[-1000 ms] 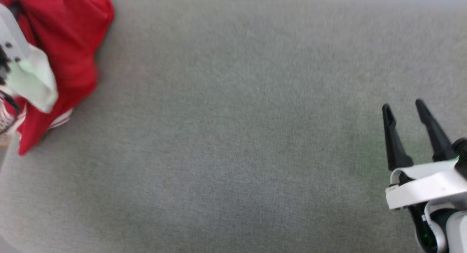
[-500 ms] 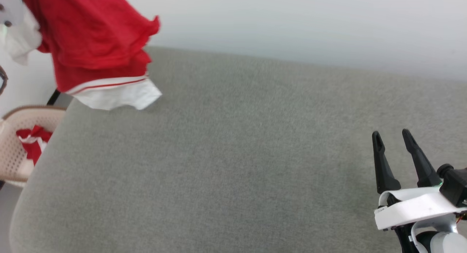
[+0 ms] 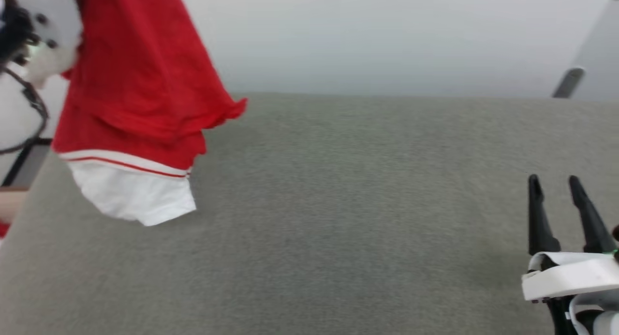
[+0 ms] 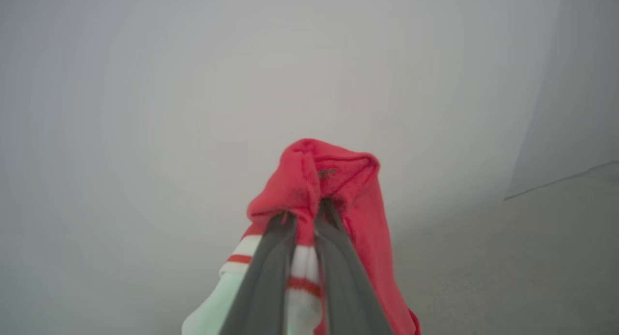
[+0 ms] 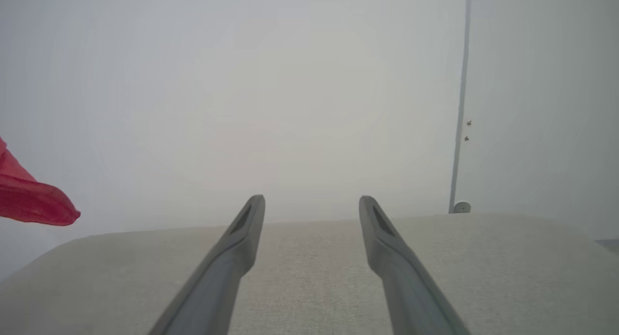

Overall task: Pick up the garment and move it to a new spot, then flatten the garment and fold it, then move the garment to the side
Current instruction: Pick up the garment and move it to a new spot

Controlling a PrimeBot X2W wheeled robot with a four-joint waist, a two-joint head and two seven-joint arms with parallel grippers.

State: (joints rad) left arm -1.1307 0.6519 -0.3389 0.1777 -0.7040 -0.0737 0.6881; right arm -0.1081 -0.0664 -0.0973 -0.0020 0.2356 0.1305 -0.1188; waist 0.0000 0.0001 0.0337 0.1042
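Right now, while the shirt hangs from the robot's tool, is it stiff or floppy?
Probably floppy: the garment droops in loose folds from one pinch in the left tool. Likely light, since that small pinch carries it. It would probably crumple if set down.

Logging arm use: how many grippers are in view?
2. The left gripper pinches the garment hanging at the head view's upper left; the right gripper stands open at its lower right.

Got red garment hanging top left over left end of grey table, white sleeve with red stripe lowest. Spotted pale left arm tucked against its upper left. Seeing right gripper low right over table, jaws apart, pointing up.
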